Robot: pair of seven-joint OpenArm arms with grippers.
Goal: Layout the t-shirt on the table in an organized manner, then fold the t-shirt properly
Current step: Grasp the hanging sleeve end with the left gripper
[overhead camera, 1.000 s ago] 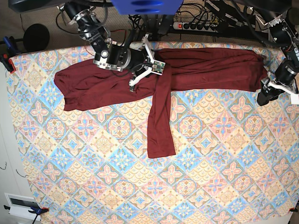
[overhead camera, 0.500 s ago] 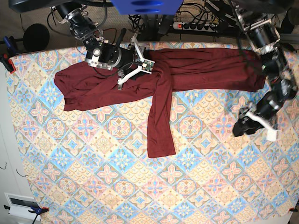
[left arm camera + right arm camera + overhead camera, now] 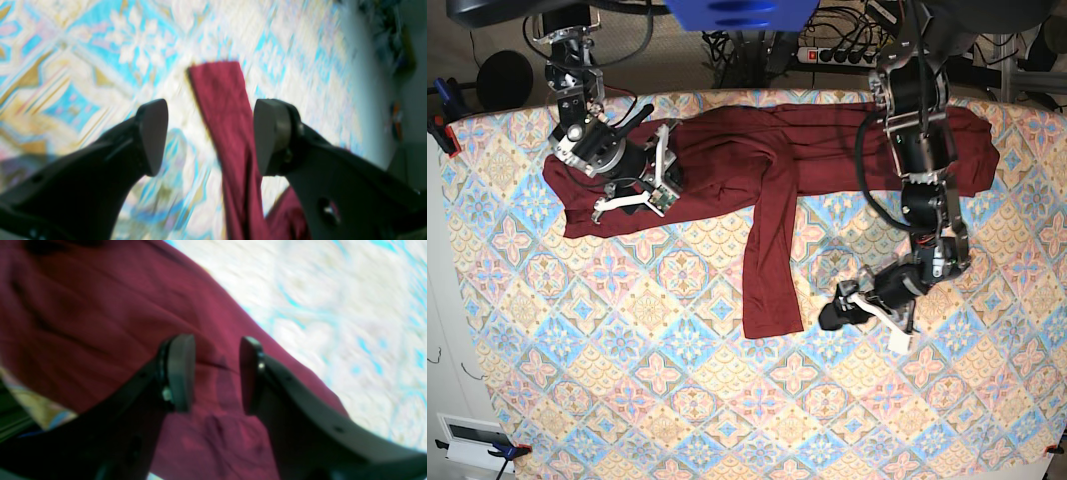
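The dark maroon t-shirt point(image 3: 847, 145) lies stretched along the far side of the table point(image 3: 677, 400). One long sleeve point(image 3: 770, 260) runs down toward the middle. My right gripper point(image 3: 652, 175) hovers over the shirt's left part. In the right wrist view its jaws point(image 3: 217, 373) stand open above wrinkled maroon fabric point(image 3: 100, 323) with nothing pinched. My left gripper point(image 3: 832, 315) hovers over the tablecloth just right of the sleeve's end. In the left wrist view it point(image 3: 210, 136) is open, and the sleeve point(image 3: 223, 110) shows beyond the gap, nearer the right finger point(image 3: 270, 133).
A power strip point(image 3: 847, 52) and cables lie beyond the far edge. A round black object point(image 3: 505, 78) sits past the far left corner. Clamps point(image 3: 442, 130) hold the cloth at the left corners. The table's left edge drops to a white floor strip with a small box point(image 3: 472, 440).
My left arm swung from the table's right edge to the middle, beside the sleeve's end. My right gripper slid left along the shirt, and the fabric near the collar shifted with it.
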